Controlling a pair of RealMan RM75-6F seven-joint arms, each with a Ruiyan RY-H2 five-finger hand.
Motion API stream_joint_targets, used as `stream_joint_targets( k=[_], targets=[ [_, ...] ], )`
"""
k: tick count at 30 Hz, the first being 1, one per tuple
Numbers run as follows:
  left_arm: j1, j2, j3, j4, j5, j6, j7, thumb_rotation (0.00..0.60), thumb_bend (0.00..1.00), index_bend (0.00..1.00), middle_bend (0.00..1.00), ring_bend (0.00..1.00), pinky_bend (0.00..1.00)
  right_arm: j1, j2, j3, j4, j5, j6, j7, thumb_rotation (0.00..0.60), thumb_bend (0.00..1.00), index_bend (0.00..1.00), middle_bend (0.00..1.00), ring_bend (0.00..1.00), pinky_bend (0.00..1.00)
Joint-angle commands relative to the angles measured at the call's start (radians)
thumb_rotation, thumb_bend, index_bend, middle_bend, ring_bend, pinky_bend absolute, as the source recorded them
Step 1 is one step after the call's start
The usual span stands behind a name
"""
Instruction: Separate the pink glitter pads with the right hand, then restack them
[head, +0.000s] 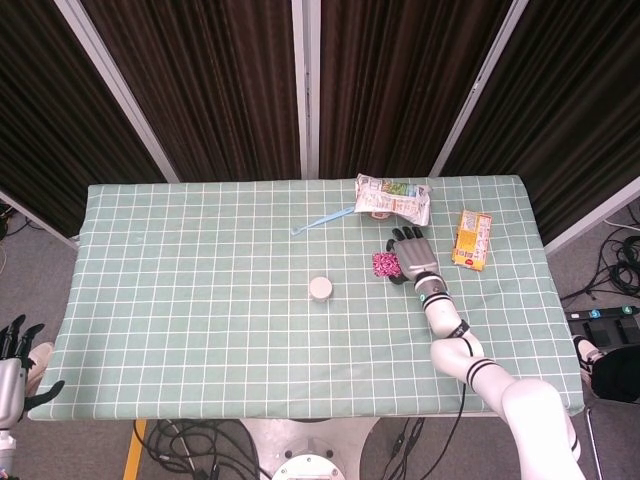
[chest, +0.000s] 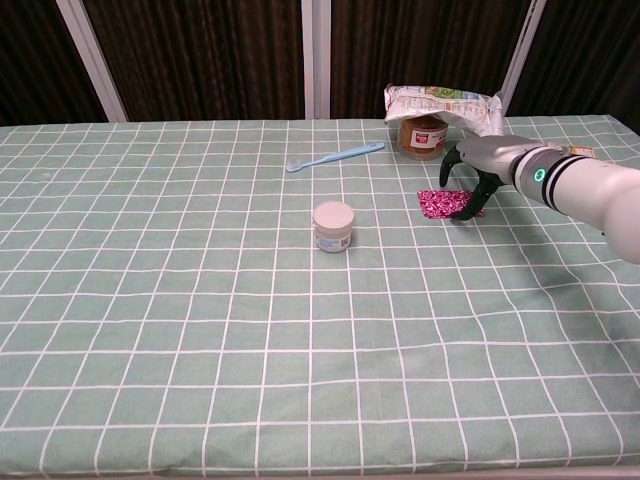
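Left hand (head: 18, 352) is seen only at the bottom-left edge of the head view, off the table, cropped by the frame; fingers are spread and nothing is held. It is not shown in the chest view.

Right hand (chest: 478, 168) is laid palm-down over the pink glitter pads (chest: 443, 203), with the dark fingers (chest: 466, 198) curled down onto the right part of the stack. Whether the pads are actually pinched or only touched cannot be told; the contact is covered by the hand in both views.

The pads lie flat on the green checked tablecloth (chest: 200, 300), directly under and just left of the right hand's fingers. The long axis appears to run roughly left-right across the table, pointing away from the hand's palm side. The surface is sparkly magenta with a rough edge. Only the left part is exposed (head: 382, 264); the number of pads and any offset between them cannot be made out.

A small white-lidded jar (chest: 334, 226) stands well left of the right hand. Just beyond the hand, a brown jar (chest: 423, 134) sits under a crumpled snack bag (chest: 440, 102). A light blue toothbrush (chest: 335, 156) lies farther left of that. An orange packet (head: 473, 238) lies just to the hand's right, mostly blocked in the chest view.
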Motion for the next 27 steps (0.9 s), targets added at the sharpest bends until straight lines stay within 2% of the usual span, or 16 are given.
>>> stream_joint_targets(
  k=[1,6,15,18,22,27],
  targets=[
    [0.002,0.0,0.0,0.001,0.001,0.002,-0.004,0.6,0.17,0.22,0.15,0.11,0.13,-0.011,0.011,-0.002,-0.023,-0.005,0.012,0.003,0.523,0.16,0.29,0.07,0.0,0.0],
    [0.001,-0.002,-0.001,0.005,0.002,0.001,-0.008,0.6,0.17,0.22,0.15,0.11,0.13,-0.07,0.083,-0.021,-0.166,-0.037,0.089,0.023,0.517,0.15,0.28,0.07,0.0,0.0],
    [-0.014,-0.003,-0.012,0.002,0.016,0.001,-0.009,0.6,0.17,0.22,0.15,0.11,0.13,-0.272,0.341,-0.065,-0.621,-0.024,0.349,-0.069,0.524,0.15,0.27,0.07,0.0,0.0],
    [-0.018,-0.002,-0.014,0.004,0.019,-0.002,-0.011,0.6,0.17,0.22,0.15,0.11,0.13,-0.346,0.447,-0.078,-0.764,-0.021,0.44,-0.078,0.524,0.16,0.23,0.07,0.0,0.0],
    [-0.025,-0.005,-0.018,0.003,0.021,-0.005,-0.006,0.6,0.17,0.22,0.15,0.11,0.13,-0.461,0.581,-0.108,-0.929,-0.076,0.588,-0.024,0.524,0.15,0.17,0.05,0.0,0.0],
    [-0.036,-0.006,-0.022,-0.007,0.019,-0.015,0.007,0.6,0.17,0.22,0.15,0.11,0.13,-0.59,0.684,-0.169,-1.042,-0.172,0.745,0.059,0.521,0.15,0.13,0.02,0.0,0.0]
  ],
)
